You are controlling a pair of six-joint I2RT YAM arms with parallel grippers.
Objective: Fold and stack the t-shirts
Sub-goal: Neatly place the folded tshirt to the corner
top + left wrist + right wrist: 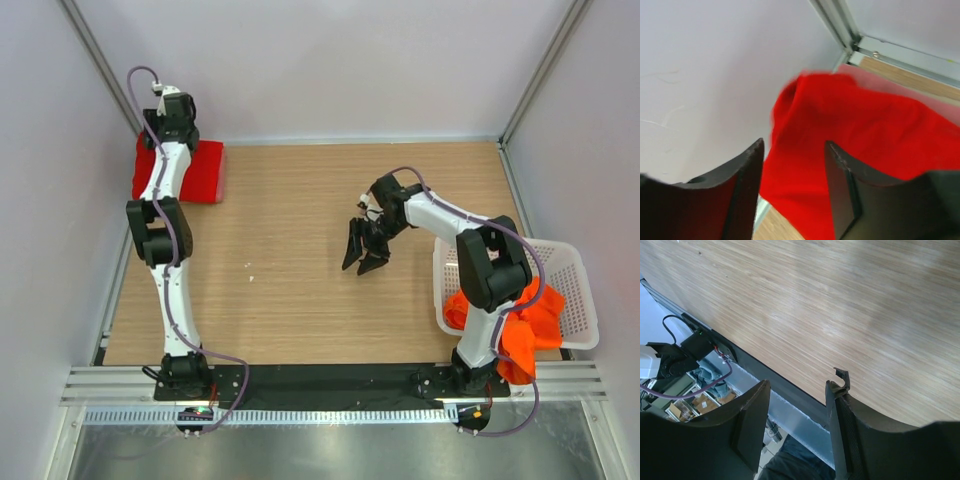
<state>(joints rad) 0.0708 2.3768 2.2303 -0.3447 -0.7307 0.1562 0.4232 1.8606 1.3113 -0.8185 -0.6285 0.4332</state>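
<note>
Top external: red shirt (200,172) is seen far left on the worktop (300,230). Left hand (794,145) and right hand (799,386) are held open, empty.

No legible text, labels, brands, numbers or signs in any of the three views.
</note>
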